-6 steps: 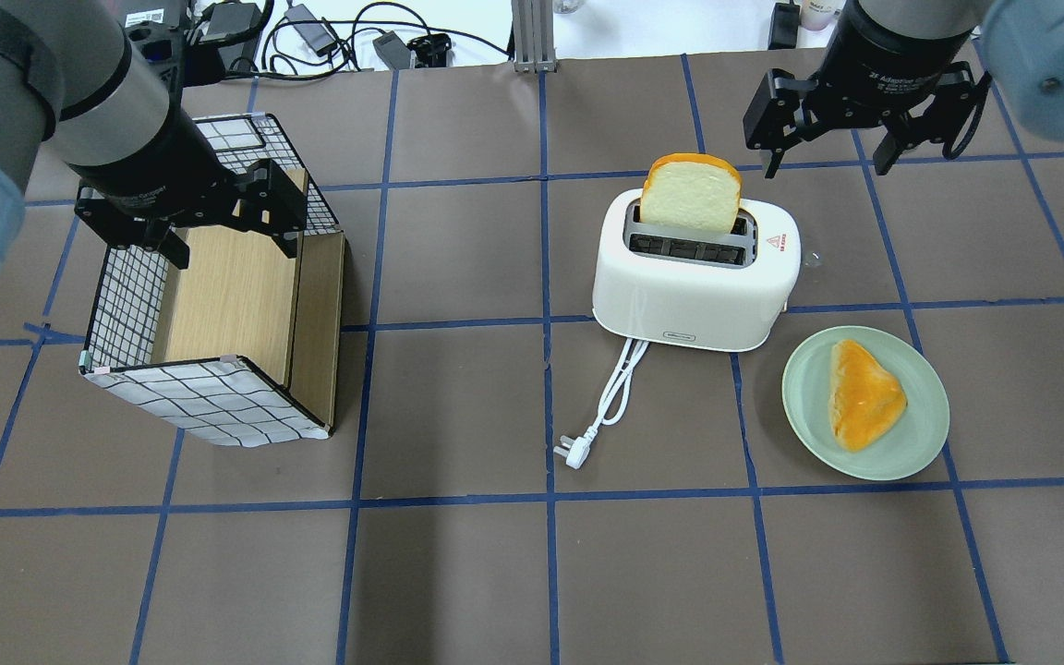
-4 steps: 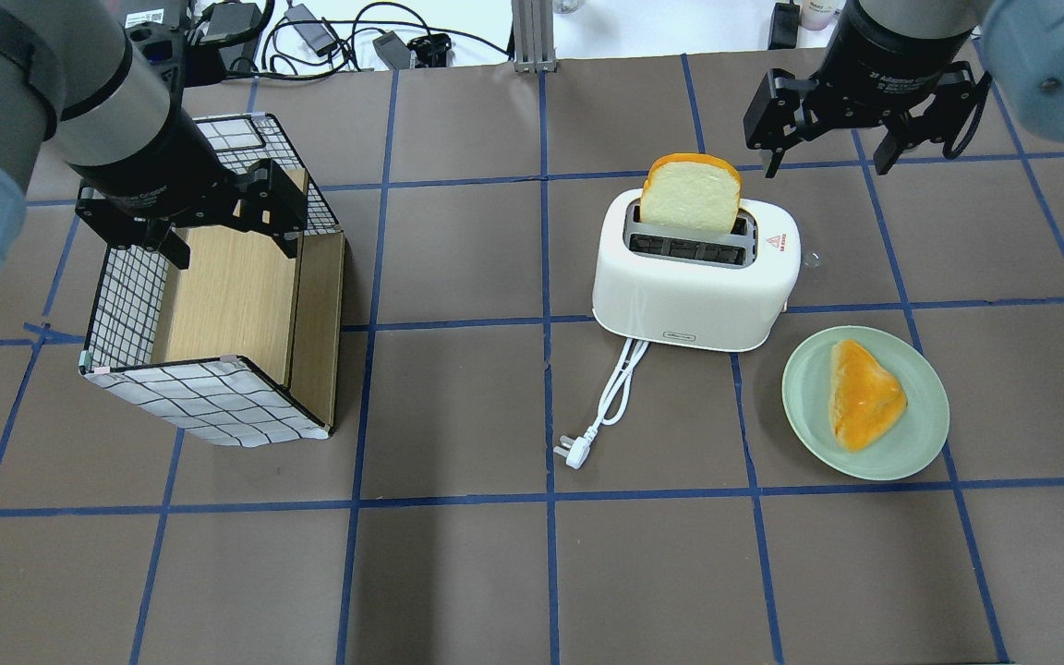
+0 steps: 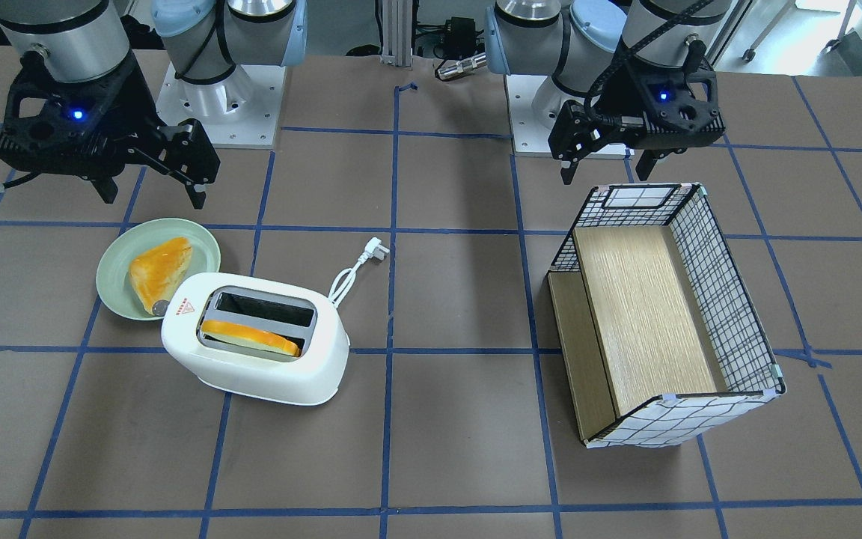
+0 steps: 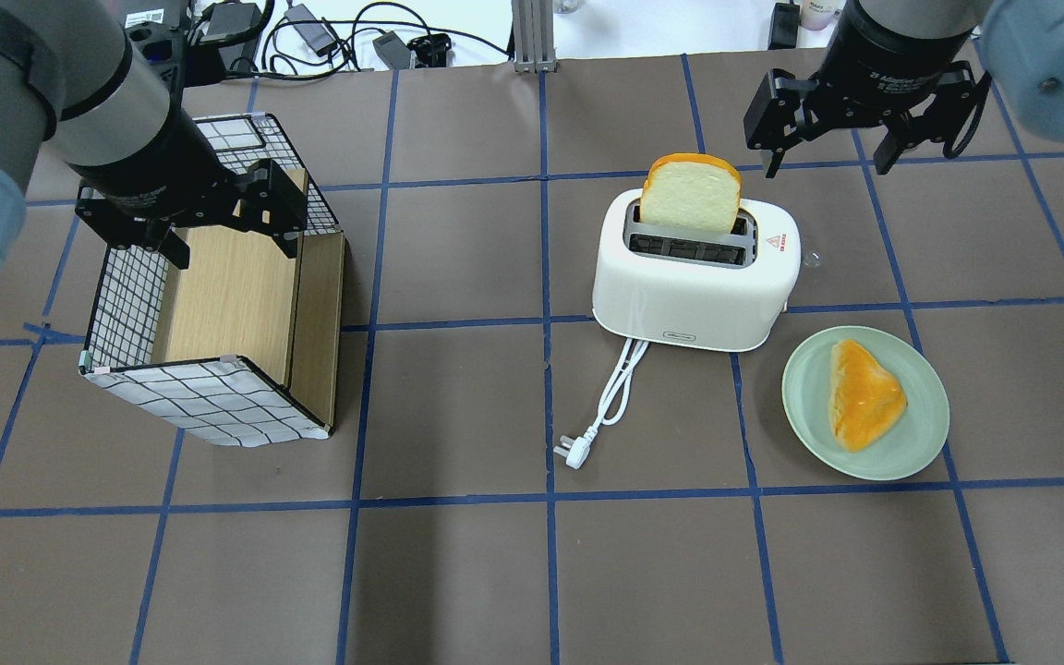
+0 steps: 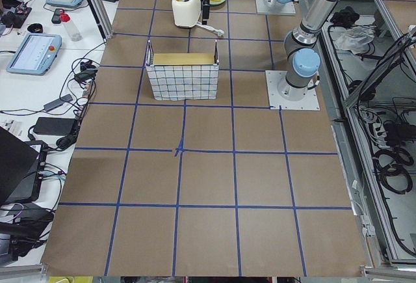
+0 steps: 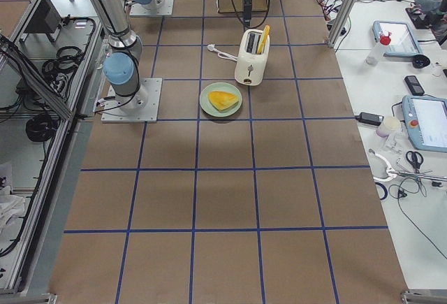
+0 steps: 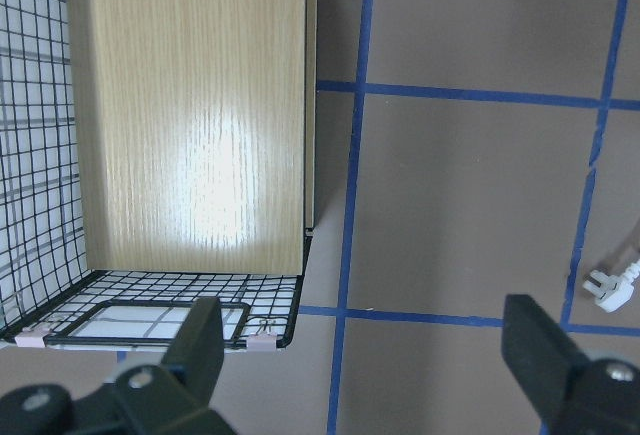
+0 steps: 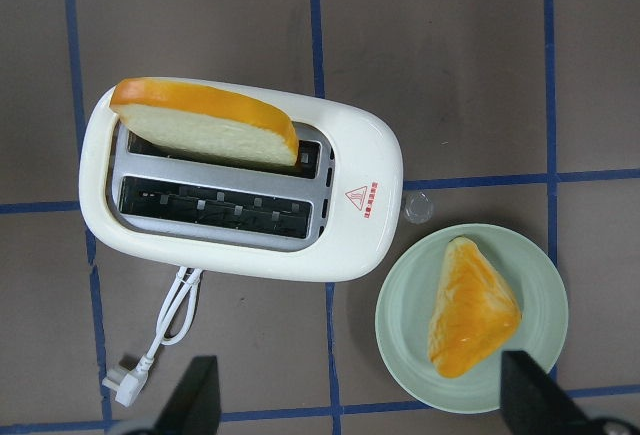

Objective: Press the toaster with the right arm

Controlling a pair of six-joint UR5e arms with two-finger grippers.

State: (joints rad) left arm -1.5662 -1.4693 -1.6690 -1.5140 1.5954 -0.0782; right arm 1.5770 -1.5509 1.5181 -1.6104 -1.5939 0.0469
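Observation:
The white toaster [image 4: 694,277] stands right of the table's middle, with a bread slice [image 4: 689,194] sticking up from its far slot. It also shows in the right wrist view [image 8: 240,195] and in the front view [image 3: 251,367]. Its small grey lever [image 4: 809,262] is on the right end, near the red triangle mark. My right gripper [image 4: 828,157] is open and empty. It hangs above the table beyond the toaster's right end and touches nothing. My left gripper [image 4: 232,247] is open and empty above the checked basket.
A green plate [image 4: 920,434] with a toast piece [image 4: 864,392] lies right of and nearer than the toaster. The white cord and plug [image 4: 572,454] trail toward the near side. A checked wire basket [image 4: 209,397] with a wooden floor stands at left.

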